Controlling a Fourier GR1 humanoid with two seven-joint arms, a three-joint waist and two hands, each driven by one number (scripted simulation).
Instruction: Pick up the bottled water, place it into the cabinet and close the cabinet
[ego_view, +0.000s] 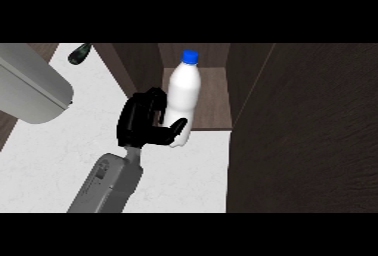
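- Your landmark is the dark wooden cabinet (210, 95), open at the top centre of the head view. Its floor and back wall are visible. The large dark panel to its right (310, 135) reads as the swung-open door, though you cannot confirm that from this angle.
- The white marbled counter (66, 145) stretches out in front of and to the left of the cabinet. A grey rounded appliance (29, 90) sits at its far left, well apart from the opening, and a small dark bottle-like thing (80, 53) lies beyond it.
- Only one forearm shows, coming up from the lower edge just left of the cabinet. Which arm it is you cannot settle from here; by its place I take it as the left hand (144, 122).
- That hand is curled round the lower body of the water bottle (183, 92), thumb wrapped across the front.
- The bottle stands nearly upright, blue cap (190, 56) tipped slightly toward the cabinet's back wall. Its base sits at the cabinet's front lip.
- What matters next: the cabinet floor lies straight ahead of the bottle along the forearm's line, so you likely need to push forward, then release.
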